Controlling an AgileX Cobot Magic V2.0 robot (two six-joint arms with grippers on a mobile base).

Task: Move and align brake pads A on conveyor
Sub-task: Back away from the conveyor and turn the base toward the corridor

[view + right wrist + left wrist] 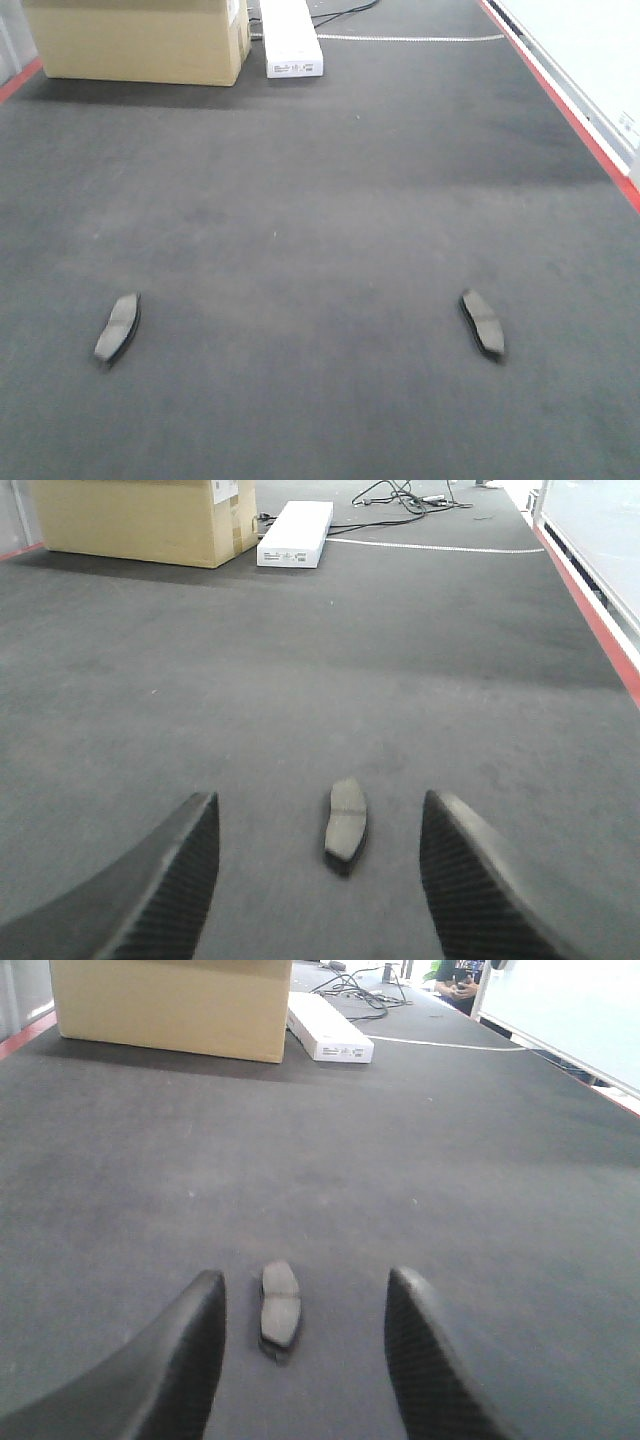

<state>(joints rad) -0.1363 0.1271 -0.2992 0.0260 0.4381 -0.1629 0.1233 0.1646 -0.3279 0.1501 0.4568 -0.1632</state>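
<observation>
Two pads lie flat on the belt (320, 200), well apart and friction face up: left pad (118, 328), right pad (482, 322). Left gripper (305, 1280) is open, and the left pad shows between its spread fingers (195, 1350), untouched. Right gripper (320, 800) is likewise spread wide, framing the right pad without contact. Cardboard box (140, 40) and white case (292, 45) sit at the far end.

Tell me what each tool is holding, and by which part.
Nothing is held. The left tool is open, its brake pad lying untouched on the conveyor; the right tool is open too, clear of the other brake pad.
</observation>
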